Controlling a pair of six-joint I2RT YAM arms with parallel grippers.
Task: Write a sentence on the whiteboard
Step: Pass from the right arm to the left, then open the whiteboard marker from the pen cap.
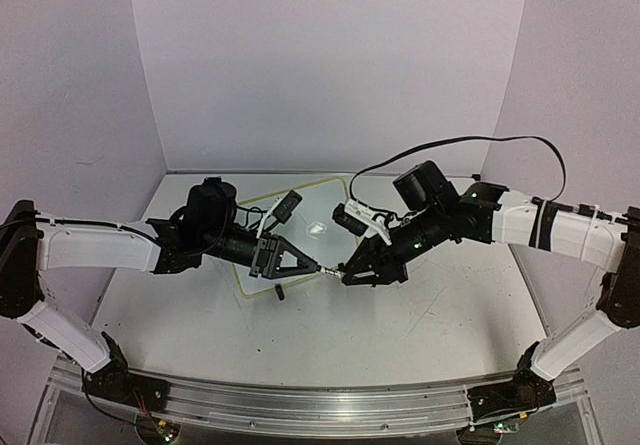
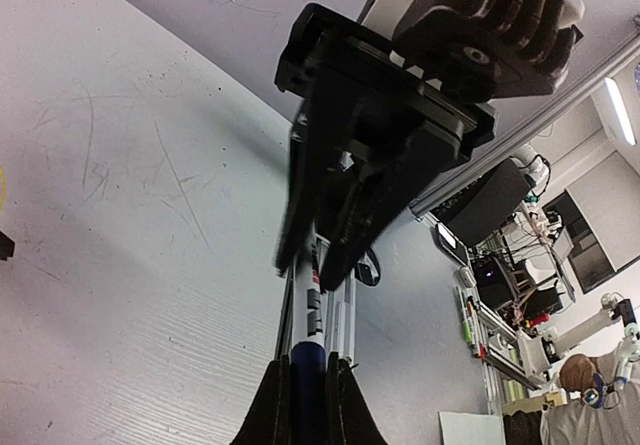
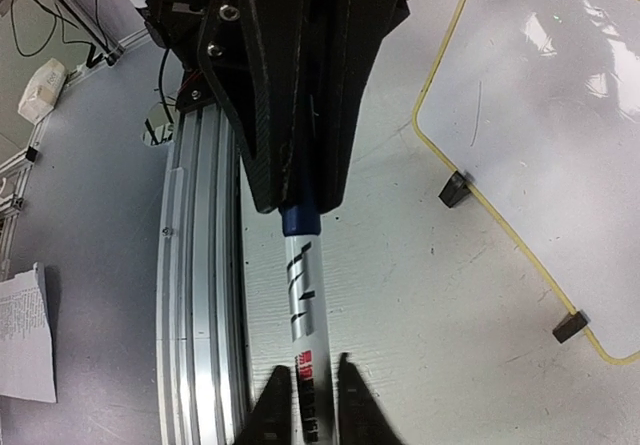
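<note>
1. L gripper [image 1: 314, 265] and R gripper [image 1: 348, 275] meet tip to tip over mid bench [image 1: 450, 315], both arms reaching inward.
2. Marker [image 1: 331, 270] spans the short gap btw them, roughly level, above the bench surface.
3. L gripper [image 2: 310, 370]: clamped on the marker's dark blue end [image 2: 307, 357]. Fingers [image 2: 275, 405] sit tight either side of it.
4. R gripper [image 3: 312, 370]: open around the white barrel, at the red print. Pads [image 3: 272, 405] stand clear on both sides.
5. Marker [image 3: 303, 295] barrel is white w/ black markings, red label nearer my R fingers, blue end [image 3: 300, 222] going into the L gripper's fingers.
6. Whiteboard [image 1: 310, 205] lies flat on the bench, back-centre, behind and partly under my L arm. Corner toward the near side, so it sits skewed to the bench edge.
7. R wrist view: whiteboard [image 3: 540, 115] off to one side of the marker, not touching it. Pale yellow frame, two black clip feet [image 3: 453, 189] on the edge nearest the marker.
8. Board face: glare patches plus a thin faint mark; can't tell if that's ink or a scratch.
9. Marker tip end not visible, hidden inside the grippers.
</note>
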